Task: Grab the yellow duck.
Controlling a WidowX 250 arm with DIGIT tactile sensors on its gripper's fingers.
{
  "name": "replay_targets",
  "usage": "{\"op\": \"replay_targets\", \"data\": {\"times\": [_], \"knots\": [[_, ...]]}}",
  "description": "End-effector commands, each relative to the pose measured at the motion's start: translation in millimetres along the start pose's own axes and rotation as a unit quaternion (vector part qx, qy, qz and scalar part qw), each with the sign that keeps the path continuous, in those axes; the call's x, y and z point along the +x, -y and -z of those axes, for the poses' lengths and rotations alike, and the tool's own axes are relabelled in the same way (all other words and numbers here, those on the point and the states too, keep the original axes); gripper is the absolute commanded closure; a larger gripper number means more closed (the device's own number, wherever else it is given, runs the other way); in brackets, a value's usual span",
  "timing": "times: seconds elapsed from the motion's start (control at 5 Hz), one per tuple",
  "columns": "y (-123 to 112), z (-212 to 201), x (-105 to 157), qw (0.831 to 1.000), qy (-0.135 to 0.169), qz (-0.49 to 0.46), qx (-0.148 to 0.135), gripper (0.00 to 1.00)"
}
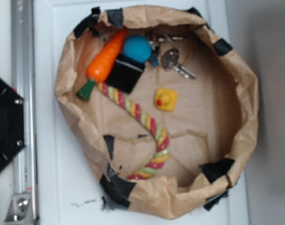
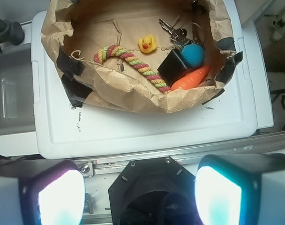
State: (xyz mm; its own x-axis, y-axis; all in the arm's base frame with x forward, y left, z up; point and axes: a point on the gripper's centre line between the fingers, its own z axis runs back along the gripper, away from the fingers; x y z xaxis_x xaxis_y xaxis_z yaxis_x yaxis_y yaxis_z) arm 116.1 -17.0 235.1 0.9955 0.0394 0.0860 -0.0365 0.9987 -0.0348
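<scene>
Gripper [image 2: 140, 197] spread, empty, well short of the yellow duck [image 2: 147, 44] ahead — risk: descending fingers snag the paper bag's rim [image 2: 133, 93] or the striped rope [image 2: 133, 61].

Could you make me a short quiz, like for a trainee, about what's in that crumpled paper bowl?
1. True or false: the small yellow rubber duck touches the striped multicolour rope.
2. What lies against the round blue ball? A) the orange carrot toy B) the duck
3. Fill in: the wide-apart gripper is ____ the crumpled brown paper bowl.

Key:
1. False; brown paper shows between them.
2. A; the duck sits alone, below the metal keys.
3. Outside; in the wrist view it hangs short of the white tray, clear of the bowl.
</scene>
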Motion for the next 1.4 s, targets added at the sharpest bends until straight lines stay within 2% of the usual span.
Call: {"op": "replay_targets", "data": {"times": [0.0, 0.2, 0.4, 0.6, 0.8, 1.0, 1.2], "knots": [[0, 0, 0, 1.000, 0.000, 0.000, 0.000, 0.00], [1, 2, 44, 0.999, 0.040, 0.008, -0.032, 0.00], [-3, 12, 85, 0.994, 0.083, -0.068, -0.004, 0.00], [-4, 49, 113, 0.990, 0.118, -0.063, -0.033, 0.00], [-10, 90, 129, 0.984, 0.155, -0.075, -0.045, 0.00], [-19, 120, 138, 0.986, 0.146, -0.080, -0.011, 0.00], [-19, 120, 138, 0.986, 0.146, -0.080, -0.011, 0.00]]}}
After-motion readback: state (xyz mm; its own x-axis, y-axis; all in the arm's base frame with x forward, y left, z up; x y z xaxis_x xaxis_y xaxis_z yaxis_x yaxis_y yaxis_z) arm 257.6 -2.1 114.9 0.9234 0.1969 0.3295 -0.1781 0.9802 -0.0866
